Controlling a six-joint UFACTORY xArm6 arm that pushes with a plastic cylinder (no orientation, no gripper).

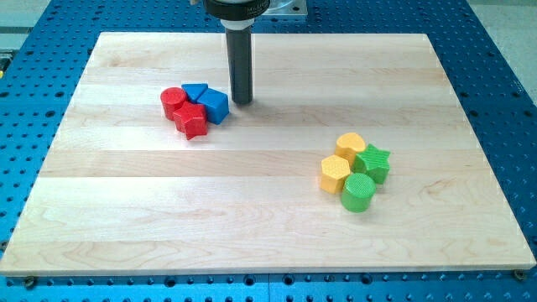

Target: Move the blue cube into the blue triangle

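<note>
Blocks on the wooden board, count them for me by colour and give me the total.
Red: 2, a red cylinder and a red star-like block.
Blue: 2, the blue triangle and the blue cube.
Yellow: 2, an upper yellow block and a yellow hexagon.
Green: 2, a green star and a green cylinder.
Total: 8 blocks.

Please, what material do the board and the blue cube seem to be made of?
The board looks like pale wood, matte: grain lines and joined planks show. The blue cube looks like moulded plastic, with even colour and a slight sheen, though this is uncertain.
</note>
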